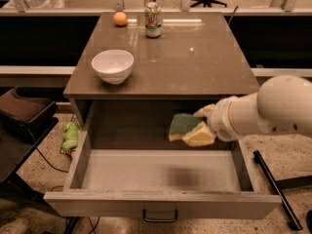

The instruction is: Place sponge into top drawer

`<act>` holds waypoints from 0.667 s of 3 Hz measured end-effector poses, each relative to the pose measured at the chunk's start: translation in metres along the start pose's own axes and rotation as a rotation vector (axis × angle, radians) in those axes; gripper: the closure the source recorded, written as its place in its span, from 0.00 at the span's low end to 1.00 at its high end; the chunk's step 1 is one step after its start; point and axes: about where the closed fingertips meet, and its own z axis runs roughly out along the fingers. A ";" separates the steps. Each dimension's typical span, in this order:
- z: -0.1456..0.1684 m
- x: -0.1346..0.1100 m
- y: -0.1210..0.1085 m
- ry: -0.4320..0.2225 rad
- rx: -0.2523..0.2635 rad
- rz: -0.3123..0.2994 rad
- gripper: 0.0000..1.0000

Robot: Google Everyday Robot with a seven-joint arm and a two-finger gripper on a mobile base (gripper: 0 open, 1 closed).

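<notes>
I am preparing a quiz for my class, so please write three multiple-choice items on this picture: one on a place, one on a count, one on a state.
1. Where is the sponge? A on the floor; B in the gripper, above the top drawer; C on a shelf.
2. How many things stand on the table? A one; B three; C five.
3. The top drawer is: A shut; B open; C taken out.
Key: B, the fingers hold it in the air over the drawer's right half; B, bowl, orange, can; B, its pale inside shows.
</notes>
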 end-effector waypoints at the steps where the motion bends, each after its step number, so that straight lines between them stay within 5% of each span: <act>1: 0.005 0.004 0.008 0.005 -0.023 -0.003 1.00; 2: 0.016 0.004 0.010 0.007 -0.038 0.005 1.00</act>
